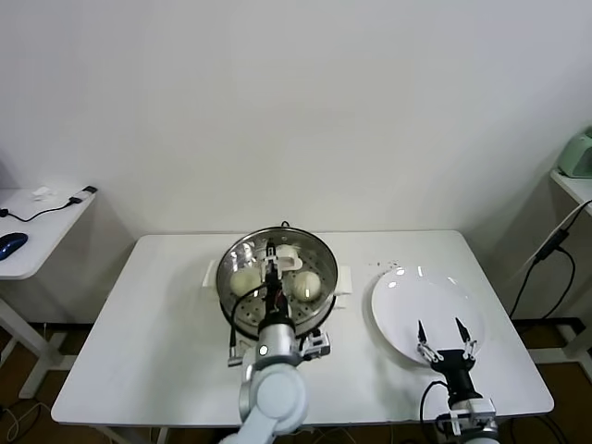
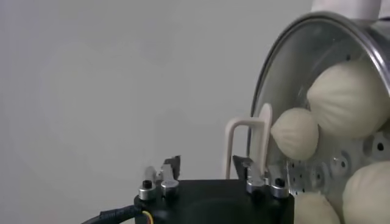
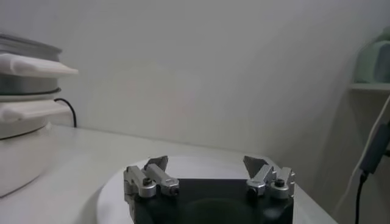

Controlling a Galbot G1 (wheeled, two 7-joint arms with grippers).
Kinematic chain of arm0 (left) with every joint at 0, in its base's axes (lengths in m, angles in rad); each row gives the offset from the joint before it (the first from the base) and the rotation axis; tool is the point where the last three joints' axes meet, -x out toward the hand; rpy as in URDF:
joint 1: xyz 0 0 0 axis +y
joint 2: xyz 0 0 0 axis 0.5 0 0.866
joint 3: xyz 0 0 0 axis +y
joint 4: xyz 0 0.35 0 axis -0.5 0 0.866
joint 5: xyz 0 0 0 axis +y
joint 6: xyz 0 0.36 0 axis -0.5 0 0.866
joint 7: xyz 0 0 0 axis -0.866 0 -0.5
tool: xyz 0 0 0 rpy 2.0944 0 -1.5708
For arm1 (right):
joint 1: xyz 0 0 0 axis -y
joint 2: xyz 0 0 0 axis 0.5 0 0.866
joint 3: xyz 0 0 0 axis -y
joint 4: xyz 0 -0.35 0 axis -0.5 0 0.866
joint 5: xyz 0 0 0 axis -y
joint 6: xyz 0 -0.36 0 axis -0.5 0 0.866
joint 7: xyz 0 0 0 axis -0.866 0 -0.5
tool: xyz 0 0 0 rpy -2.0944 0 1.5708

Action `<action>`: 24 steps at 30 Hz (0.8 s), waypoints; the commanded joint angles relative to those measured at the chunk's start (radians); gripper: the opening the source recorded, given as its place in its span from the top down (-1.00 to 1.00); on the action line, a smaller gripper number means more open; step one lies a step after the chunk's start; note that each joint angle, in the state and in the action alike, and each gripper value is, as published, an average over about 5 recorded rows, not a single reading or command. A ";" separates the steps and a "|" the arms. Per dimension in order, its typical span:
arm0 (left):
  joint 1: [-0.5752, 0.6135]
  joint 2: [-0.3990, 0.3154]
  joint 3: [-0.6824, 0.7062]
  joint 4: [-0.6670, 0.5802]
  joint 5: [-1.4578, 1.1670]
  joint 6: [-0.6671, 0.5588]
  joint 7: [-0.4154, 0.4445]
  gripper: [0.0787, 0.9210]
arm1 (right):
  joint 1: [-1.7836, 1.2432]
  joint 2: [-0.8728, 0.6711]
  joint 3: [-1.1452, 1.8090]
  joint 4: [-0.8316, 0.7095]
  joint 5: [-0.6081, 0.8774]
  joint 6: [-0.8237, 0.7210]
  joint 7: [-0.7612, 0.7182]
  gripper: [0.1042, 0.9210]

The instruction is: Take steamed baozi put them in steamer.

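White wall backs a white table (image 1: 139,342), and the steamer (image 1: 236,257) stands near the middle of its far edge, the left gripper (image 1: 273,270) reaching over the pot from the near side. From the head, two steamed baozi show plainly on the perforated tray: one on the left (image 1: 244,279), one on the right (image 1: 307,285). A pale shape at the far rim, partly hidden by the gripper, may be another. The left wrist view shows more: buns crowd the pot there, at least four pale rounded shapes on or near the tray. The left gripper's fingers stand parted with nothing between them, so I judge it released, a white handle just beside one fingertip. The right gripper (image 1: 444,336) hangs open and empty over the near edge of the flat white plate (image 1: 407,296), which lies toward the table's right edge and carries no buns. Since no bun shows on the plate or the table, the loading looks finished or nearly so. What seems left is for the left arm to lift clear of the pot
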 commanded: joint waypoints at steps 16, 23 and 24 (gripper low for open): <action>0.120 0.110 -0.268 -0.341 -0.927 -0.318 -0.364 -0.77 | -0.006 -0.016 -0.025 0.063 0.062 -0.010 -0.019 -0.76; 0.234 0.141 -0.694 -0.319 -1.721 -0.548 -0.423 -0.77 | -0.008 -0.020 -0.027 0.075 0.071 0.023 -0.037 -0.76; 0.258 0.153 -0.740 -0.302 -1.810 -0.564 -0.408 -0.77 | -0.006 -0.019 -0.028 0.074 0.071 0.026 -0.038 -0.76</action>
